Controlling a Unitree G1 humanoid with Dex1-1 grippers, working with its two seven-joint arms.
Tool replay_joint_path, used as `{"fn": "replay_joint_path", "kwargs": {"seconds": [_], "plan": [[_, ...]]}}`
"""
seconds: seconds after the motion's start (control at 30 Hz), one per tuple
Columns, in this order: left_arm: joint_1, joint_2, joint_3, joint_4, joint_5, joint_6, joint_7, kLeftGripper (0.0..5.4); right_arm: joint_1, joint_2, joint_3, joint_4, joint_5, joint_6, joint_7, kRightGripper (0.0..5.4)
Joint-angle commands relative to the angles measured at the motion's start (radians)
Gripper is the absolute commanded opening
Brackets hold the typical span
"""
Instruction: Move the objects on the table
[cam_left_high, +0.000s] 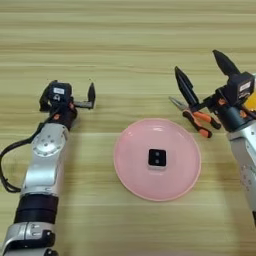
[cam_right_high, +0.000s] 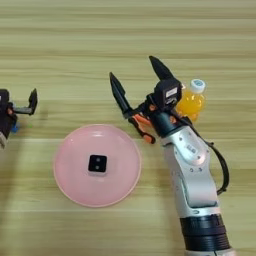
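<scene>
We judge our right tool (cam_right_high: 136, 82), spread wide over the orange-handled pliers (cam_left_high: 199, 118) just right of the pink plate (cam_right_high: 70, 190), could knock the orange bottle (cam_right_high: 191, 102) behind; the left tool (cam_left_high: 86, 100) is moving, also spread.

Most of the tabletop (cam_left_high: 125, 45) is bare wood, so the far strip is open for a pass. The middle is taken up by a pink plate (cam_right_high: 70, 187) with a small black block (cam_right_high: 97, 163) on it. The right side's crowded: orange-handled pliers (cam_left_high: 200, 121) lie just past the plate's rim, right under the spread right pincer (cam_right_high: 136, 80), with the orange bottle (cam_right_high: 191, 101) tucked beside that wrist. The left pincer (cam_left_high: 90, 97) has clear wood around it but for a small blue thing by its wrist.
</scene>
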Motion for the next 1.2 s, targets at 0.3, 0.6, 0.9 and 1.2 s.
{"fn": "replay_joint_path", "kwargs": {"seconds": [0.3,0.6,0.9,1.2], "plan": [[-0.029,-0.001,0.010,0.043,0.024,0.080,0.061,5.38,-0.012,-0.010,-0.008,-0.024,0.013,0.013,0.002,5.40],[-0.048,-0.006,0.017,0.075,0.041,0.094,0.146,5.38,-0.005,-0.015,-0.010,-0.030,0.017,0.015,0.003,5.40],[-0.106,-0.023,0.045,0.128,0.031,0.161,0.204,5.38,0.000,-0.020,-0.013,-0.032,0.021,0.013,0.004,5.40],[-0.148,-0.048,0.079,0.184,-0.003,0.218,0.228,5.38,0.005,-0.026,-0.016,-0.033,0.029,0.013,0.007,5.40]]}}
